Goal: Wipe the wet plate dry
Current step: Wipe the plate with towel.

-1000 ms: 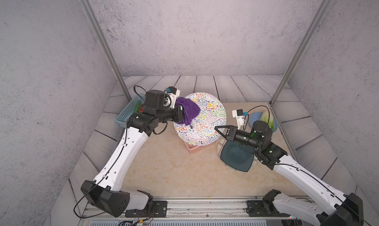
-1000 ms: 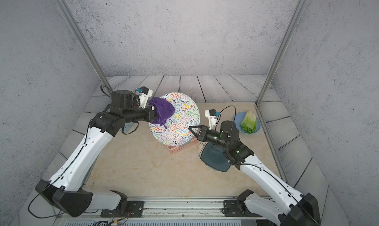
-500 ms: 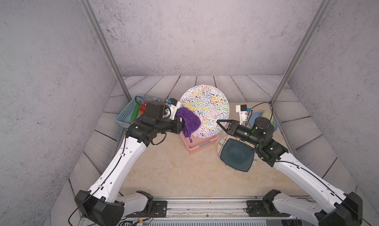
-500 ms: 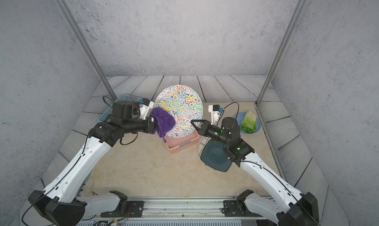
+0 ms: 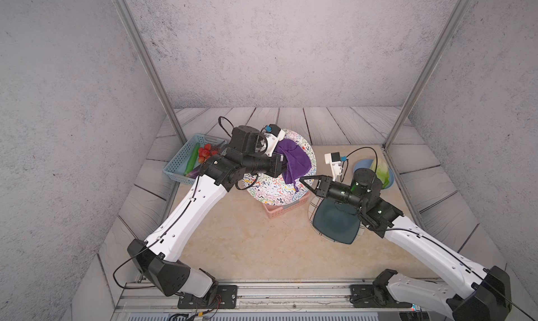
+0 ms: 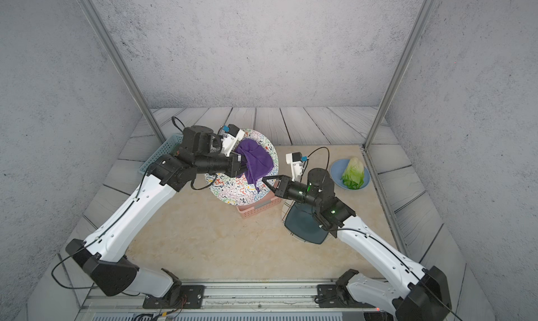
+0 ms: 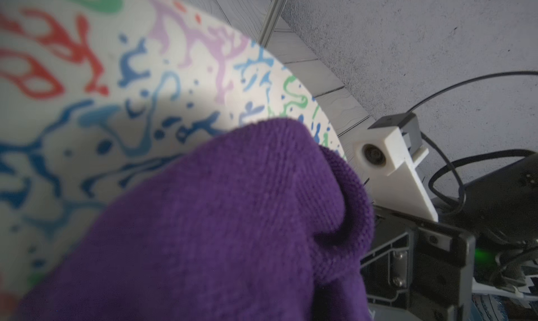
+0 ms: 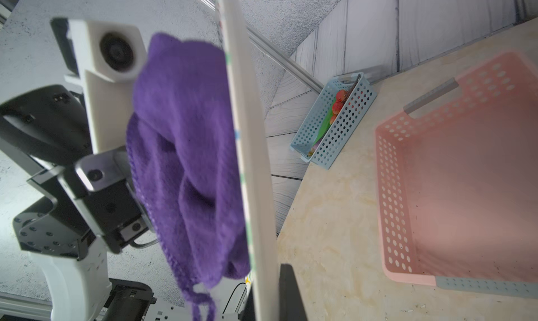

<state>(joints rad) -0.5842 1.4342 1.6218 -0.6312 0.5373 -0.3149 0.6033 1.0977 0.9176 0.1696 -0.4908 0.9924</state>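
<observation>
At the left of both top views, a blue basket point(image 5: 178, 162) holding a cucumber point(image 5: 192, 158) and small red fruits point(image 5: 204, 152) sits at the edge of the tabletop point(image 5: 247, 246). Right of it, at frame centre, the left claw point(image 5: 281, 162) is clamped on a bunched purple cloth point(image 5: 292, 162); its fingertips are buried in the fabric. The cloth is pressed against the face of the patterned plate point(image 5: 270, 188), covering its upper right part, with one corner hanging down. In the left wrist view the cloth point(image 7: 218, 217) fills the lower frame and the plate point(image 7: 116, 86) the upper left.

The plate is tilted, lifted above a pink basket point(image 5: 279, 210) that peeks out under its lower edge. Just right of the cloth, the right claw point(image 5: 304, 180) is pinched narrow on the plate's right rim. The right wrist view shows the plate point(image 8: 247, 159) edge-on down the middle, the cloth point(image 8: 186, 159) against its left side and the pink basket point(image 8: 390, 188) at the right.

Further right, a dark square dish point(image 5: 334, 222) lies under the right arm. At the far right, a lettuce point(image 6: 353, 172) sits in a blue bowl point(image 6: 334, 171).
</observation>
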